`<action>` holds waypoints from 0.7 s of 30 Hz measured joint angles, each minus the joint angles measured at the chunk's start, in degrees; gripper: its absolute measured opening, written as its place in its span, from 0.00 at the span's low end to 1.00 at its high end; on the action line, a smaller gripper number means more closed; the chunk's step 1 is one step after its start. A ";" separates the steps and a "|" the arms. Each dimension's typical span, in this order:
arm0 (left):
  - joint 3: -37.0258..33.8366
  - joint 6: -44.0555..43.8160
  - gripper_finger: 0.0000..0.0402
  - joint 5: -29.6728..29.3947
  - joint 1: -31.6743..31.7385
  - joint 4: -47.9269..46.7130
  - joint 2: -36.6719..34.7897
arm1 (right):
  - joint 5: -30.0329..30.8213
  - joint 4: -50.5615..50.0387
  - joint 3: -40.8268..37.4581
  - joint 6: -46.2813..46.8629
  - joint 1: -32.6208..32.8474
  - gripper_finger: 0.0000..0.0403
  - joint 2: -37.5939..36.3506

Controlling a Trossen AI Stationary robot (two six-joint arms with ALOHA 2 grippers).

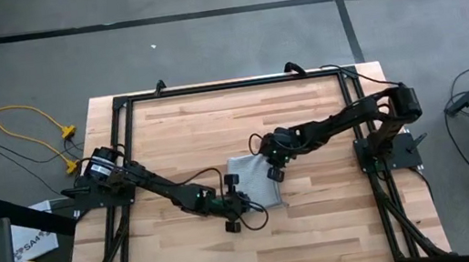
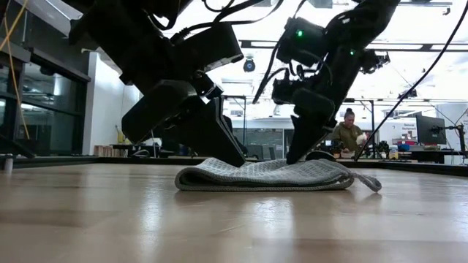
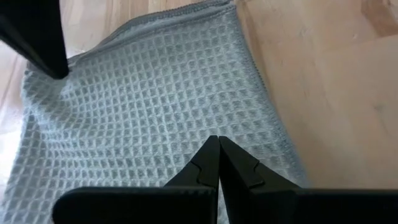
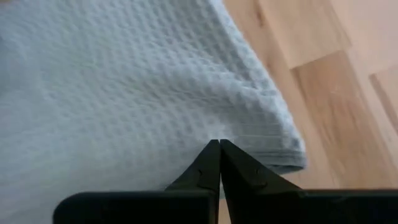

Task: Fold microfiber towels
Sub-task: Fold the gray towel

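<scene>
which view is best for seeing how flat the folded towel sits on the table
The low view: the towel shows edge-on as a thin layered stack lying on the table. The high view shows only its small grey outline between the arms. Both wrist views show its waffle weave up close, not its thickness.

A light wooden table (image 1: 179,129) carries one folded grey-blue microfiber towel (image 1: 248,177) near its middle.

Grey floor (image 1: 222,41) crossed by dark lines; bright ceiling lights (image 2: 439,47) overhead.
</scene>
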 joint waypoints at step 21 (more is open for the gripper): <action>0.11 -0.29 0.00 -8.65 6.38 -11.78 -0.63 | -0.97 -1.53 0.03 6.10 4.35 0.01 -6.68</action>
